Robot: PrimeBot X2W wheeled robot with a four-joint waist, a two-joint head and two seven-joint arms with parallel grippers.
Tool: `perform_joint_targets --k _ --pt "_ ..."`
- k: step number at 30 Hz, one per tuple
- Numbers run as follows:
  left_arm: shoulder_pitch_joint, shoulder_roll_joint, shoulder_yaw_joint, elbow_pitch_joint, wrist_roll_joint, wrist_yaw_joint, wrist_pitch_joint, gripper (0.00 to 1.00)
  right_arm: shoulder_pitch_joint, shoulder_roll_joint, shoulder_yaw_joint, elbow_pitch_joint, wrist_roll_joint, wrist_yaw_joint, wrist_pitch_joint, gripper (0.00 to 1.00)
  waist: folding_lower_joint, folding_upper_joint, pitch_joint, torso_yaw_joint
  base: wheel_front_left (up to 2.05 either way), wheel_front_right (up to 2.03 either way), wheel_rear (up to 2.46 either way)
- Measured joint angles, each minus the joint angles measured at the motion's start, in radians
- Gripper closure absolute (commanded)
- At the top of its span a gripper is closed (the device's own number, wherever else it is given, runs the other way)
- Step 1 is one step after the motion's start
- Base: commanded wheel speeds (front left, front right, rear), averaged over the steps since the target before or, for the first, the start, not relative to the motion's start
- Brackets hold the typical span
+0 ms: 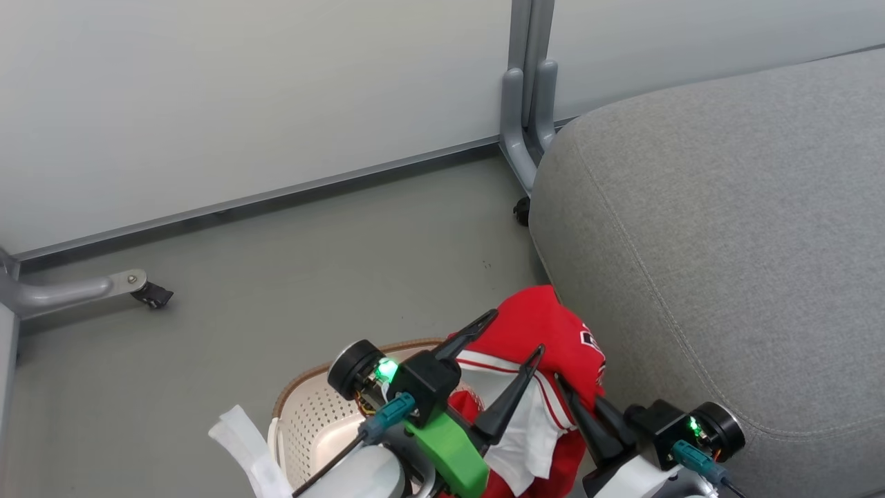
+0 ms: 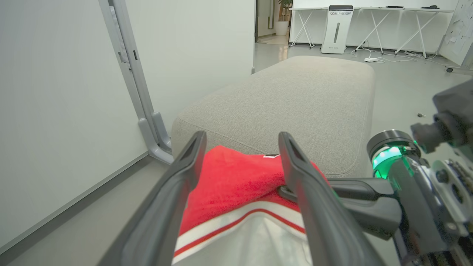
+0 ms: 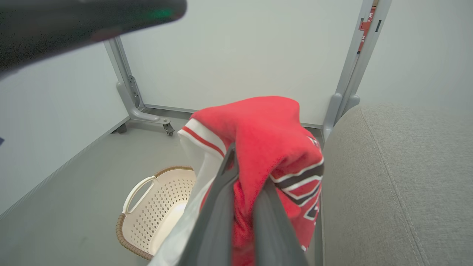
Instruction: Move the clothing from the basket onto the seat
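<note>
The left gripper (image 1: 517, 332) is being held with its two fingers spread wide, and nothing is being clamped between them. The red clothing (image 1: 553, 325) is being shown just under and ahead of its fingertips; whether it is being touched cannot be told. The right gripper (image 3: 247, 166) is being held pressed together on a bunch of the clothing, with red and white fabric being draped over its fingers. The basket (image 3: 159, 207) is being shown on the floor below the left gripper. The seat (image 1: 726, 242) is being shown just beside the right gripper, with the hanging fabric near its edge.
</note>
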Motion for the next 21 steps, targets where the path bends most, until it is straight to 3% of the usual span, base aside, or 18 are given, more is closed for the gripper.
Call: perform_joint_targets --k 5,11,21 --pt "0.001 0.019 0.019 0.023 0.018 0.011 -0.037 0.00 0.000 0.000 -0.045 -0.032 -0.002 0.000 0.000 1.00 0.0000 0.0000 0.025 -0.019 0.00 0.00 0.00" --pt "0.001 0.056 0.047 0.030 0.054 -0.008 -0.057 0.00 -0.014 0.002 -0.112 -0.118 -0.010 0.000 0.000 1.00 0.0000 0.0000 0.085 -0.051 0.00 0.00 0.00" --pt "0.060 0.117 0.157 -0.068 0.170 -0.034 -0.063 0.00 -0.039 0.026 -0.199 -0.270 -0.023 0.000 0.000 1.00 0.0000 0.0000 0.233 -0.139 0.00 0.00 0.00"
